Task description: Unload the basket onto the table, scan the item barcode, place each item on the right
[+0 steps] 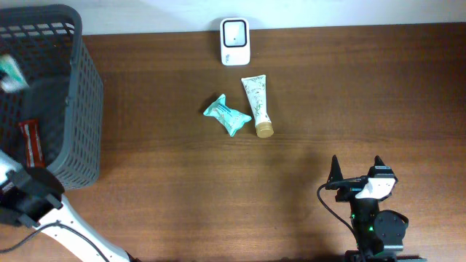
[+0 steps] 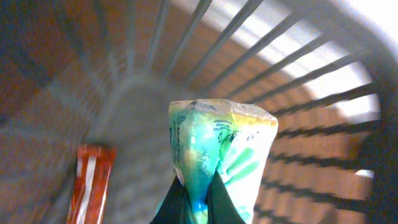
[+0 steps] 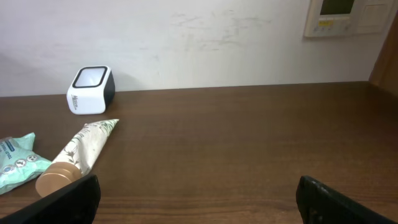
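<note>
My left end effector is pinched shut on the bottom end of the green packet, which is inside the basket at the table's far left. The scanner sits well off to the right at the far edge, so I reckon that's the way to carry it. The right end effector is gaping wide and empty.

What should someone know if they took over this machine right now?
Left gripper: shut on a green packet inside the grey basket.
Right gripper: open, holding nothing.
The scanner stands at the table's far edge, with a teal packet and a tube in front of it. A red packet lies in the basket.
Done: green packet gripped.
Left: lift it out and show its barcode to the scanner.
</note>
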